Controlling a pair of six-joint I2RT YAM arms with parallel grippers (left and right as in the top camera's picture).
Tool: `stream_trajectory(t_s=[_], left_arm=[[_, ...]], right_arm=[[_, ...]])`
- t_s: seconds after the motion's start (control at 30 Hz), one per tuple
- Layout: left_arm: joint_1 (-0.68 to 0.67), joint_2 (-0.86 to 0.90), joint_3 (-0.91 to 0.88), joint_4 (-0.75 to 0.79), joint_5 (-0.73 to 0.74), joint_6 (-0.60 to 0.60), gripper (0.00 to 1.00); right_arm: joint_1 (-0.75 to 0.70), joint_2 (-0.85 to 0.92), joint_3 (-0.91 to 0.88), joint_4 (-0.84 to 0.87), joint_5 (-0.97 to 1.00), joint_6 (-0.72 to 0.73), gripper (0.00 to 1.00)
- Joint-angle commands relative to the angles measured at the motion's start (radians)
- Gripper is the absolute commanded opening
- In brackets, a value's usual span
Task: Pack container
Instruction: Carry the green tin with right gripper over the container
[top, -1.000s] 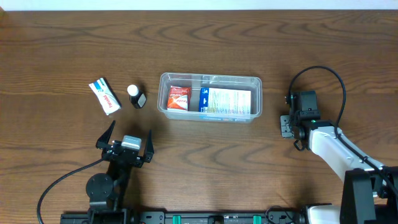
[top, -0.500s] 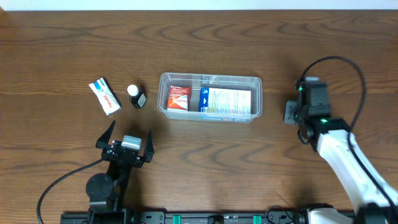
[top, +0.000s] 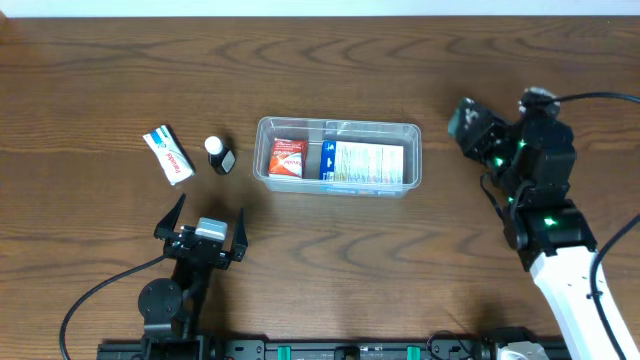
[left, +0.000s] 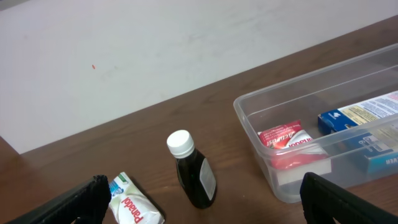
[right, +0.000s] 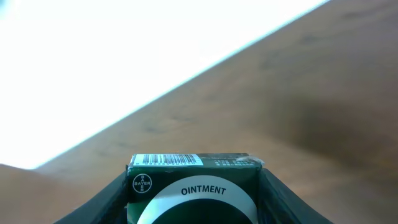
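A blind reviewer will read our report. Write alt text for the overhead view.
The right gripper holds a dark box right of the clear container, which contains a red packet and a blue-and-white box. A white packet and small bottle sit left of it, near the open left gripper.

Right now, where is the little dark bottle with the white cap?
Overhead, the bottle sits on the left side, between the white packet and the container.

Black left arm (top: 162, 300), grey-topped left hand (top: 210, 206), white-shelled right arm (top: 566, 285), green lights (top: 545, 222), black cables (top: 600, 96)
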Motion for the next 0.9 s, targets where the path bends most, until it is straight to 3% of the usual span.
stream_trajectory(t_s=[0.0,0.37,0.57,0.87], left_arm=[[0.004,-0.006,-0.019,-0.032,0.007,-0.002,0.98],[0.004,-0.006,-0.019,-0.032,0.007,-0.002,0.98],[0.004,-0.006,-0.019,-0.032,0.007,-0.002,0.98],[0.004,-0.006,-0.019,-0.032,0.007,-0.002,0.98]], right_arm=[[0.082,0.058,0.015,0.097,-0.079,0.130,0.47],[0.418,0.452,0.026,0.681,-0.047,0.150,0.46],[0.523,0.586,0.088,0.690,-0.045,0.172,0.45],[0.603,0.602,0.111,0.572,0.124,0.172,0.43]])
